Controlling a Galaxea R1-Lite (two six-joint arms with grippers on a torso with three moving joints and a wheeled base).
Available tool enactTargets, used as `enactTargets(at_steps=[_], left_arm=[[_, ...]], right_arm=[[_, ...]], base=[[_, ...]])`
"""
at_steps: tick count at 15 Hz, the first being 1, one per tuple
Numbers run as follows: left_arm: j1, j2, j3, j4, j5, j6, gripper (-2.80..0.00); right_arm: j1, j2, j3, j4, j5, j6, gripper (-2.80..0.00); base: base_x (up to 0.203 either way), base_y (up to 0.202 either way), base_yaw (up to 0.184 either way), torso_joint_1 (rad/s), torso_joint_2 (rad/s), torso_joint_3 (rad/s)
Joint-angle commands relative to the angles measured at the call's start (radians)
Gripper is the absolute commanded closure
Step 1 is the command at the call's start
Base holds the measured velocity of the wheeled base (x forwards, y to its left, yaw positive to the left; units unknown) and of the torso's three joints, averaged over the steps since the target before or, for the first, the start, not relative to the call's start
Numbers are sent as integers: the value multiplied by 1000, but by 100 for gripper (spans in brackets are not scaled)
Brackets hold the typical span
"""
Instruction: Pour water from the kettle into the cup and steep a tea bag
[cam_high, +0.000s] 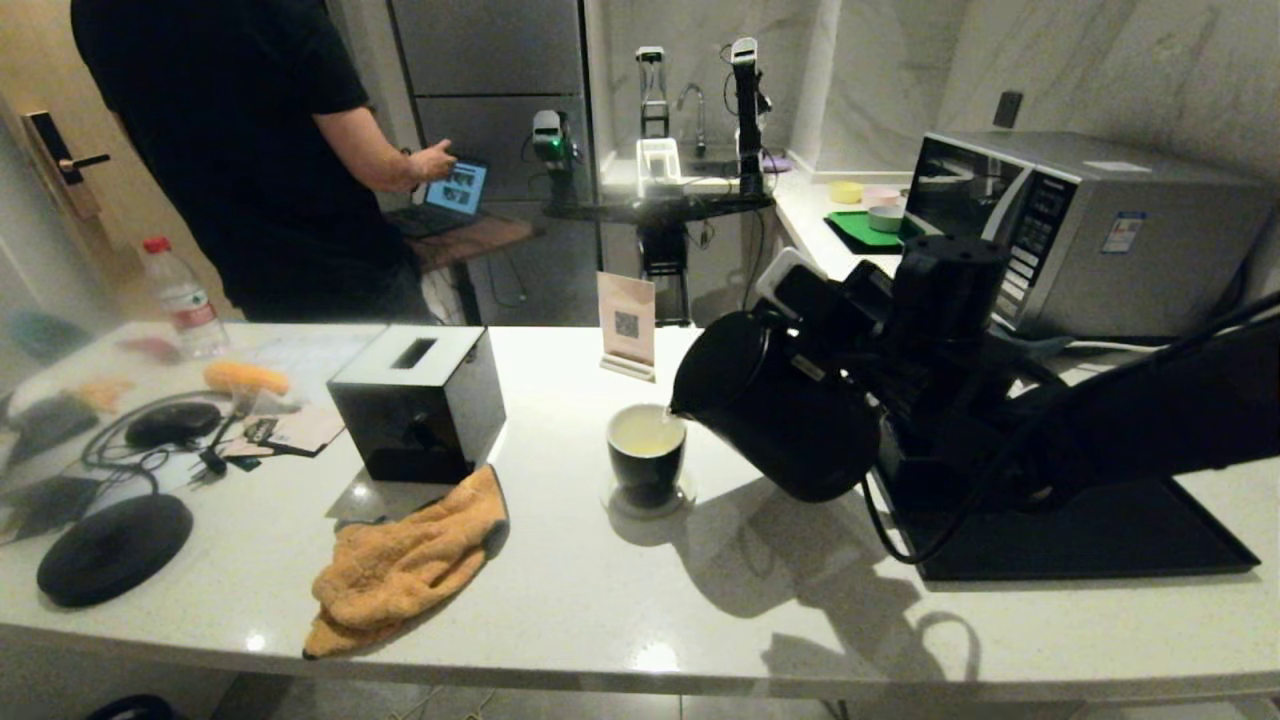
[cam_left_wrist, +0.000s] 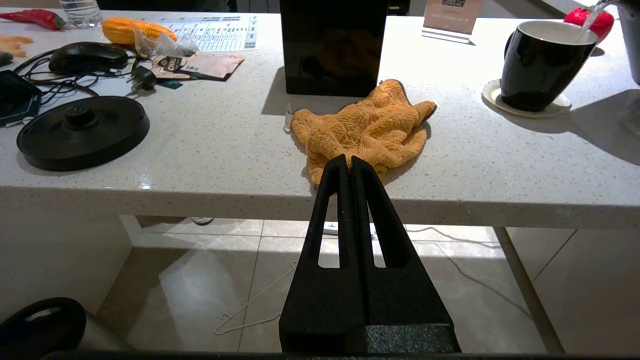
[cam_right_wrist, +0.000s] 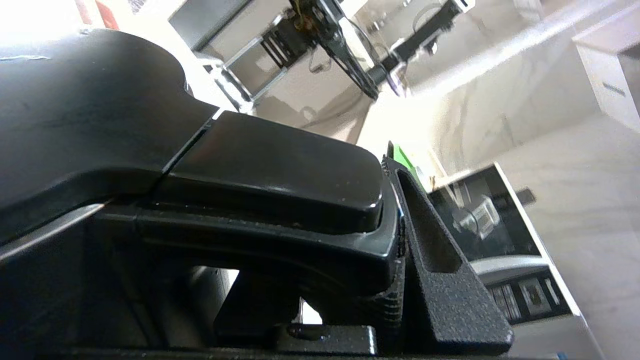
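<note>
Fingers of the right gripper (cam_right_wrist: 395, 235) are clamping the kettle (cam_high: 775, 405) handle, seen close only from the right wrist. The kettle is tilting, its spout over the cup (cam_high: 646, 452), water (cam_left_wrist: 589, 21) streaming in. The left gripper (cam_left_wrist: 348, 162), fingers pressed together, is held level at the counter (cam_left_wrist: 450, 165) edge near the orange cloth (cam_left_wrist: 362, 127).

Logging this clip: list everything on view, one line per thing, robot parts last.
kettle: 1, black, tipped over cup
cup: 1, black, white inside, on coaster
water: pale, in cup
tissue box: 1, black, counter middle
cloth: 1, orange, before box
kettle base: 1, black, counter's left
microwave: 1, silver, back right
person: 1, black shirt, behind counter
left gripper: shut, level, at counter edge
right gripper: grips kettle handle
</note>
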Motion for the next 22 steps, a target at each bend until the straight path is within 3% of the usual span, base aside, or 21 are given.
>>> enactTargets(at_steps=[1, 9, 18, 22], left_arm=[[0, 1, 0, 0, 0, -1, 0], [0, 1, 0, 0, 0, 0, 0], [0, 1, 0, 0, 0, -1, 0], [0, 1, 0, 0, 0, -1, 0]], right_arm=[[1, 4, 2, -7, 1, -6, 0], [1, 12, 2, -10, 4, 18, 0], [0, -3, -10, -5, -22, 197, 0], [-4, -39, -5, 9, -60, 326, 0]], base=[[0, 0, 0, 0, 0, 0], [0, 0, 0, 0, 0, 0], [0, 0, 0, 0, 0, 0], [0, 0, 0, 0, 0, 0]])
